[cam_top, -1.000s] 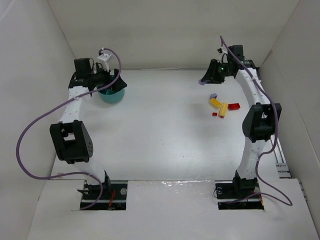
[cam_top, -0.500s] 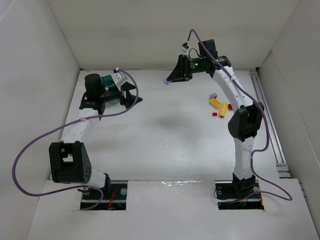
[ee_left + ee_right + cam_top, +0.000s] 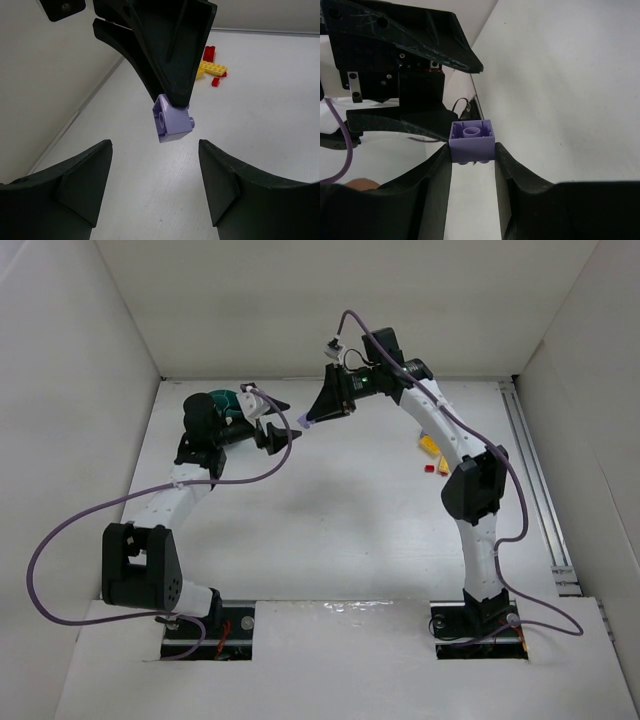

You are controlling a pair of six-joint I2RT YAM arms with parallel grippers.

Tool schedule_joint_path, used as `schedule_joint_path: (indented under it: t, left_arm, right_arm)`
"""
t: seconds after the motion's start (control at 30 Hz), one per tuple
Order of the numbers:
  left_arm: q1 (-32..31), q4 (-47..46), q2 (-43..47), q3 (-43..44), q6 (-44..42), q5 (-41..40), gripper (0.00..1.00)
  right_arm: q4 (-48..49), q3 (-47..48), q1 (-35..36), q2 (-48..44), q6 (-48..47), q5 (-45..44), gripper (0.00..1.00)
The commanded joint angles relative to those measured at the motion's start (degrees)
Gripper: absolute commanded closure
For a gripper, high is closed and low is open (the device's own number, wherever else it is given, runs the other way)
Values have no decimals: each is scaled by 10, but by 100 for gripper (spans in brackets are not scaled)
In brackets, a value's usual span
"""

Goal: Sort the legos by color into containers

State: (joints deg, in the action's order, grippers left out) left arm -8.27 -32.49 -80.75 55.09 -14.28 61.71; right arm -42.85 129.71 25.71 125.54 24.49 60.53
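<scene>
Item: likely mid-air handover. Right gripper (image 3: pixel 472 151) pinching purple brick (image 3: pixel 172 120); left gripper (image 3: pixel 155 146) spread. Centre the brick squarely before closing.

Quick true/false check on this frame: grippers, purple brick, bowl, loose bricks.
1. The right gripper is shut on a pale purple brick. True.
2. The left gripper also clamps that brick. False: its jaws stand open and do not touch the brick.
3. The brick lies in the teal bowl. False: it is held in the air above the table, and the bowl sits behind the left arm.
4. Yellow bricks and a red brick lie on the table. True.
</scene>
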Motion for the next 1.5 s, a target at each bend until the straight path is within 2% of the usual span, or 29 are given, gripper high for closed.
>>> schedule_joint_path:
  t: [0.0, 0.3, 0.53, 0.9, 1.0, 1.03, 1.1, 1.13, 1.17, 1.3, 1.33, 1.47]
  left_arm:
    - [-5, -56, 9, 2, 4, 14, 34]
    - [-16, -68, 3, 7, 4, 19, 42]
    - [-21, -79, -7, 7, 22, 7, 62]
    - [-26, -79, -24, 18, 40, 2, 62]
    - [-26, -79, -24, 18, 47, -9, 70]
    - [-26, -79, -24, 23, 47, -9, 81]
    - [-26, -79, -24, 23, 52, -17, 90]
    - [-26, -74, -24, 23, 52, -24, 94]
    - [-26, -69, -24, 23, 52, -32, 99]
    - [-13, -16, -7, 35, 41, -45, 100]
    - [-6, 0, -7, 35, 41, -45, 100]
    - [44, 158, 0, 85, 17, -95, 100]
  right_arm:
    - [34, 47, 7, 11, 1, 27, 81]
    - [40, 57, 18, 23, 12, 27, 81]
    - [40, 57, 18, 23, 12, 33, 81]
    - [45, 57, 23, 23, 12, 33, 83]
    - [45, 57, 23, 17, 12, 33, 83]
    - [45, 57, 23, 17, 12, 33, 81]
    - [45, 51, 23, 17, 6, 26, 77]
    - [45, 45, 23, 11, 6, 17, 72]
    - [45, 45, 23, 11, 6, 11, 60]
    - [40, 24, -7, 0, 1, -50, 42]
    - [33, 13, -14, -6, -7, -63, 40]
    - [17, -25, -59, -34, -49, -126, 37]
